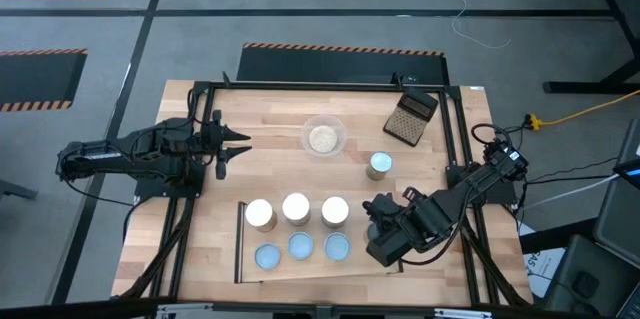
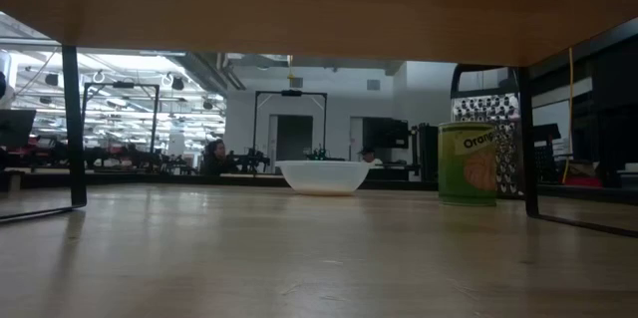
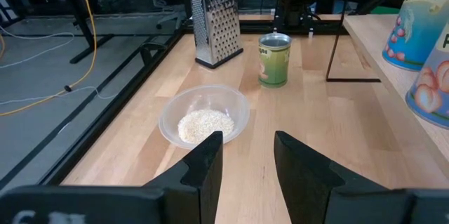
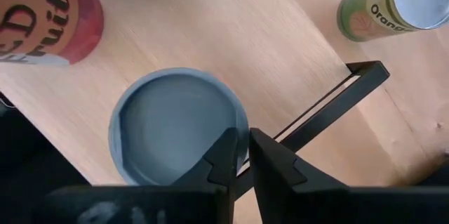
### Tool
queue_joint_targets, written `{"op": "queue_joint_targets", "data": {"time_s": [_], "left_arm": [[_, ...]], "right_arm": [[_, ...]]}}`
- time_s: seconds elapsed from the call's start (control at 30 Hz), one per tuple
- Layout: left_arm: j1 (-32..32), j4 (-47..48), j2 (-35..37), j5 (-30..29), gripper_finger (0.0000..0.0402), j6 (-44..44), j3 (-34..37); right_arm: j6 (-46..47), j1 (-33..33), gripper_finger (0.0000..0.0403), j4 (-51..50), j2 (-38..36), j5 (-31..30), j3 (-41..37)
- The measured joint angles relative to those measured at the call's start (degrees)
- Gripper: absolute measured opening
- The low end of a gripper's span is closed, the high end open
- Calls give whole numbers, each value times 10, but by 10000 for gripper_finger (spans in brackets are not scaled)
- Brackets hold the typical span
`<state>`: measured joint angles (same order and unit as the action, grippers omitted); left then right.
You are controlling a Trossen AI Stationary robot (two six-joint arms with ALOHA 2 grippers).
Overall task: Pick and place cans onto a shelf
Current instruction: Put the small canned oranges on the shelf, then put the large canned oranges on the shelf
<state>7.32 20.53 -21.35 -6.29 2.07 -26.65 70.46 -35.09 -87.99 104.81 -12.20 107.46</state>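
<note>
Seven cans (image 1: 300, 228) standing on the shelf (image 1: 241, 249) at the near edge. Right gripper (image 1: 378, 207) just above the shelf's right end, fingers (image 4: 226, 155) nearly together over a blue-topped can (image 4: 172, 124), holding nothing. Beyond, green can (image 1: 379, 165) alone on the table (image 1: 270, 119). Bowl (image 1: 324, 137), grater (image 1: 411, 117) farther. Left gripper (image 1: 232, 145) parted, empty, left of bowl.

Even overhead light falls on the bench (image 1: 290, 129) in the high view, with soft shadows under both arms and no glare. The low view is dim and backlit: ceiling lamps glow in the far room, while the near wood is blurred. In the right wrist view the fingers (image 4: 223, 162) are dark and slightly soft.
</note>
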Motion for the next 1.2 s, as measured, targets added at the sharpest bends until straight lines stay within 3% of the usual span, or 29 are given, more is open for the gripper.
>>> {"op": "queue_joint_targets", "data": {"time_s": [0.23, 0.47, 0.9, 1.07, 1.2], "left_arm": [[0, 0, 0, 0, 121, 0, 0], [0, 0, 0, 0, 121, 0, 0], [0, 0, 0, 0, 121, 0, 0], [0, 0, 0, 0, 121, 0, 0], [0, 0, 0, 0, 121, 0, 0]], "right_arm": [[0, 0, 43, 25, 0, 47, 0], [0, 0, 43, 84, 0, 49, 0], [-1, 0, 43, 80, -7, 47, 3], [-8, 0, 43, 18, -8, 3, 49], [-79, 0, 43, -21, -11, -45, 77]]}}
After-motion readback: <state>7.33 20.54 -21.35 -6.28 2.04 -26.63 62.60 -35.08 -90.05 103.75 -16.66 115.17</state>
